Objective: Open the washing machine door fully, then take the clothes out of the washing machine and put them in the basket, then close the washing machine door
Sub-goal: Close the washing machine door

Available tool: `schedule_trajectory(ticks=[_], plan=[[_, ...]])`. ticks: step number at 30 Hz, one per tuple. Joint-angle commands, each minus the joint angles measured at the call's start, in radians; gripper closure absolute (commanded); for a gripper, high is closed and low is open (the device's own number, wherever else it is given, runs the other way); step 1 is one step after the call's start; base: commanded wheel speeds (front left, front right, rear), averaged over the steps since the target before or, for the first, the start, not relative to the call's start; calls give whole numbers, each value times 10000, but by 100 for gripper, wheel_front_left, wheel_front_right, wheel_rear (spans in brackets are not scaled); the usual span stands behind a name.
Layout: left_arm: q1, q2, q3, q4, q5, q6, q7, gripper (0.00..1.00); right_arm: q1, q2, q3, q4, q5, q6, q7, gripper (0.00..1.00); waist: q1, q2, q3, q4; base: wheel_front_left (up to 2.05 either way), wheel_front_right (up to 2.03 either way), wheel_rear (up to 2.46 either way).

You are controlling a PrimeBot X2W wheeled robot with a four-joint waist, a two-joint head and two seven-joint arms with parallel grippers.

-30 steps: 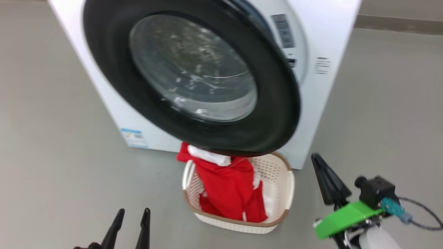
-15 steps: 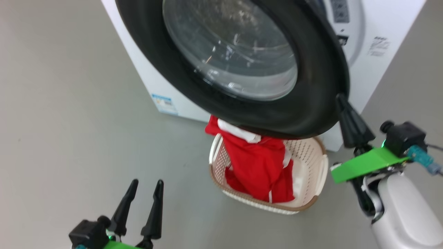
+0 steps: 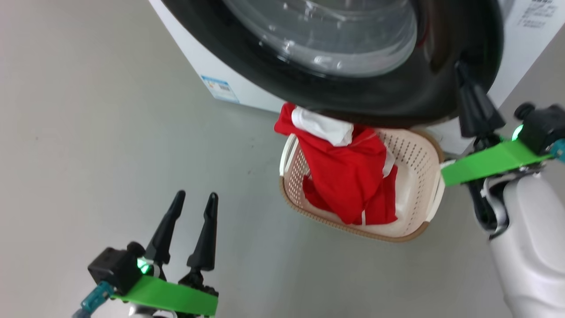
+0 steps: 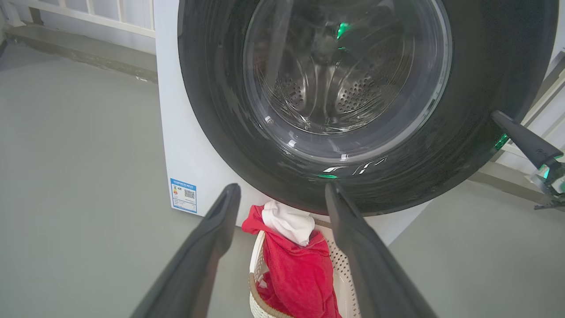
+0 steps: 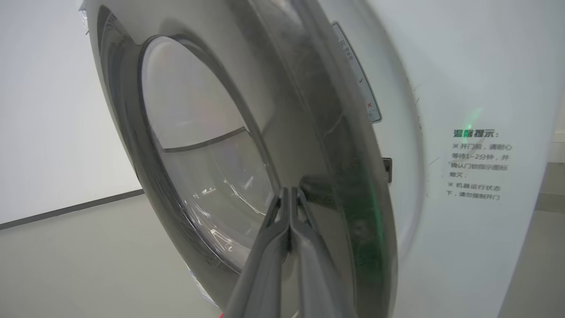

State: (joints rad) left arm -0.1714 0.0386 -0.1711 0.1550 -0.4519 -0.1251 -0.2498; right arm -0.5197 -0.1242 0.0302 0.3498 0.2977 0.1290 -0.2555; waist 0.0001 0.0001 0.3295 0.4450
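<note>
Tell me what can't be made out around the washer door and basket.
Left wrist view: glare on the washing machine door doesn't hide the drum, which looks empty.
Head view: the door's top is cut off by the upper edge; the clothes cover part of the basket floor.
Right wrist view: reflections blur whether the right gripper, fingers shut, touches the door.

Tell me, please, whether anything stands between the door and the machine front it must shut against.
Nothing visible: the gap between door and machine looks clear; the clothes sit below in the basket.
</note>
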Motion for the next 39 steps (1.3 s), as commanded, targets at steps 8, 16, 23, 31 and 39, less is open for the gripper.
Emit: schedule_trajectory(ticks=[8, 16, 23, 31, 39], plan=[[-610, 117, 166, -351, -258, -56, -120, 0, -1017, -107, -254, -205, -90, 17, -63, 100, -1, -1, 830, 208, 0, 0, 0], [-831, 116, 119, -458, -374, -56, -120, 0, -1678, -30, -864, -301, -97, 17, -63, 100, -1, -1, 1243, 214, 0, 0, 0], [-968, 116, 103, -463, -368, -56, -120, 0, -2020, 52, -1001, -315, -69, 17, -63, 100, -1, -1, 1407, 117, 0, 0, 0], [-807, 116, 211, -257, -117, -56, -120, 0, -1304, 102, -319, -115, 149, 17, -63, 100, -1, -1, 857, -179, 0, 0, 0], [-392, 116, 510, 24, 264, -56, -120, 0, -72, 159, 312, -150, 431, 17, -63, 95, -1, -1, -20, -593, 0, 0, 0]])
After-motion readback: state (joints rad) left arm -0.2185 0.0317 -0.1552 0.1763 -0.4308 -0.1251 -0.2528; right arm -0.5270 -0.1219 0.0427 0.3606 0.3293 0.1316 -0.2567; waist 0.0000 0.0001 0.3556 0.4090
